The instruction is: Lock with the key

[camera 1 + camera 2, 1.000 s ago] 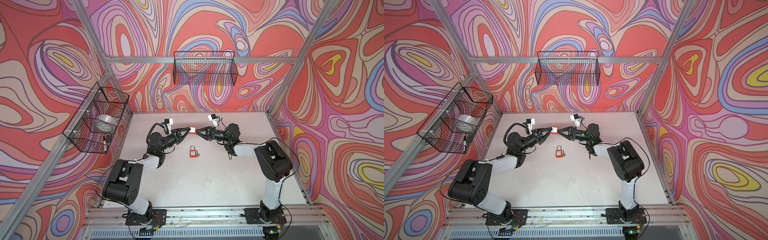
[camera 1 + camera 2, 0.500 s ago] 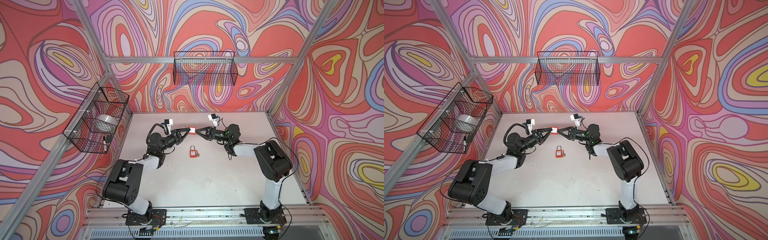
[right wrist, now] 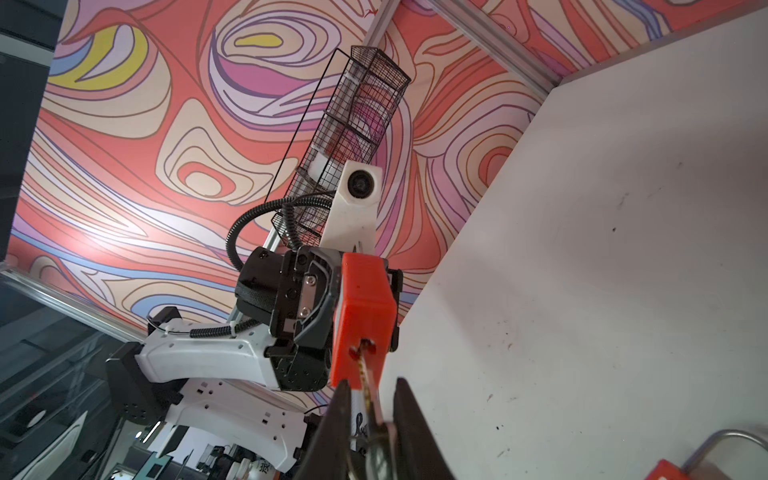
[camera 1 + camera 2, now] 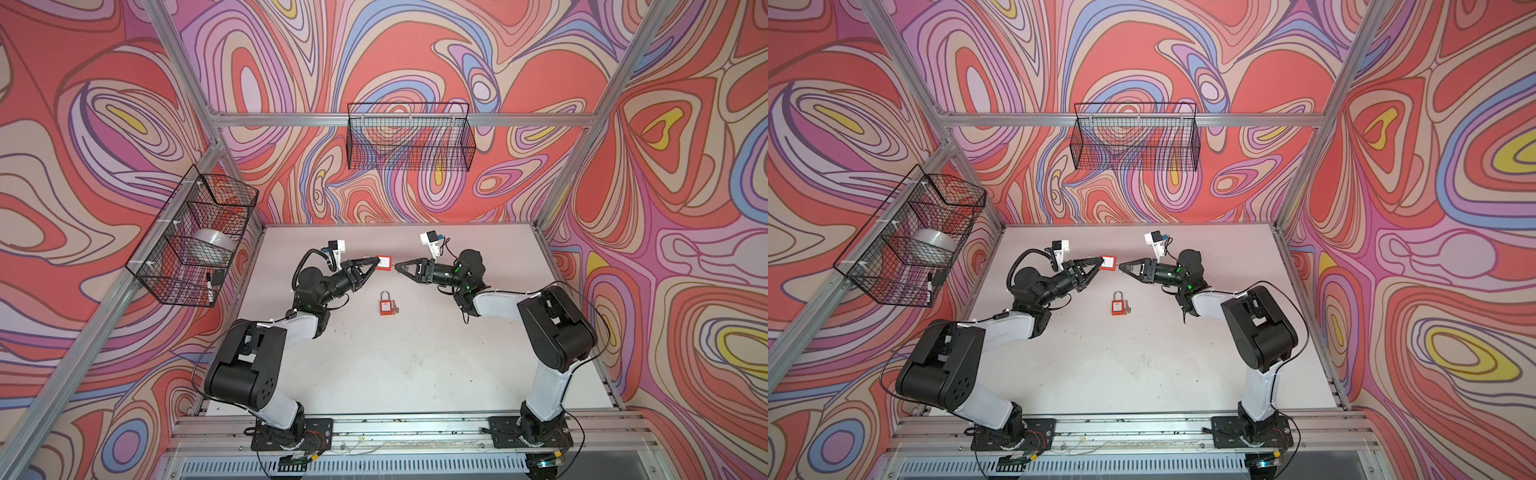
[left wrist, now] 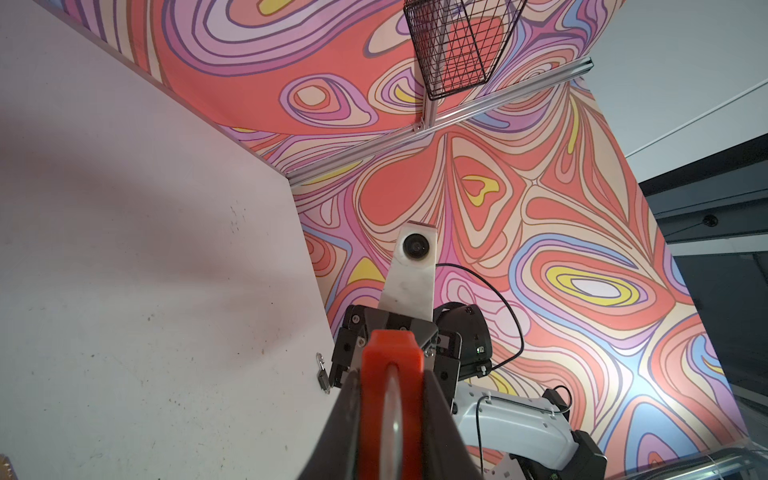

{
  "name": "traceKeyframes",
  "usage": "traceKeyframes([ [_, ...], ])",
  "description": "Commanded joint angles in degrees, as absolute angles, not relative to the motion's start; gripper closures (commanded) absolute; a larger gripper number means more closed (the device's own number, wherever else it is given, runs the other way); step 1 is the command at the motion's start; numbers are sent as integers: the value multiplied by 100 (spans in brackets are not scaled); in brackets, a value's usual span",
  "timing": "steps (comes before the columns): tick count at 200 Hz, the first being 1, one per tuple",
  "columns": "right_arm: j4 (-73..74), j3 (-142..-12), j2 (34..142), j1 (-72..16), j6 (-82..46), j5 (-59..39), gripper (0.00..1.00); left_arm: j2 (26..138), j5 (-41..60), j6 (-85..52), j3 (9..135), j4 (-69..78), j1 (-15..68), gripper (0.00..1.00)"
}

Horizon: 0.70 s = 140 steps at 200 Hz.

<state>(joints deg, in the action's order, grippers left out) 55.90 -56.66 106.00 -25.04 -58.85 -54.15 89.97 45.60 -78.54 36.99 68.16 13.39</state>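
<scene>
White tabletop, swirly walls; left claw tight on mid-air padlock, right claw tight on key.

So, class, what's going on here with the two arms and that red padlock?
The left end effector holds a red padlock up above the table. The right end effector grips a key whose tip sits in the padlock's keyhole. A second padlock lies on the table below, untouched. The pictures don't show whether the key has been turned.
</scene>
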Motion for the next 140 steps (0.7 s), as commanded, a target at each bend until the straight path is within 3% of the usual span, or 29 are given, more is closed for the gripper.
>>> traceKeyframes([
  [1,4534,-5614,10278,-2487,-4781,-5268,100,8902,4439,-8055,3730,7446,1301,100],
  [54,5423,-5336,10261,-2324,-5647,-5300,100,8907,4539,-7790,3709,7188,1301,100],
  [85,5537,-5015,10185,-2180,-5818,-5247,100,8700,4659,-7112,3774,6070,1301,100],
  [108,5547,-4741,9964,-2080,-5836,-5197,100,8503,4799,-6098,4081,4265,1372,100],
  [140,5478,-4328,9765,-1876,-5762,-5044,100,8479,4320,-3625,5168,510,1885,100],
])
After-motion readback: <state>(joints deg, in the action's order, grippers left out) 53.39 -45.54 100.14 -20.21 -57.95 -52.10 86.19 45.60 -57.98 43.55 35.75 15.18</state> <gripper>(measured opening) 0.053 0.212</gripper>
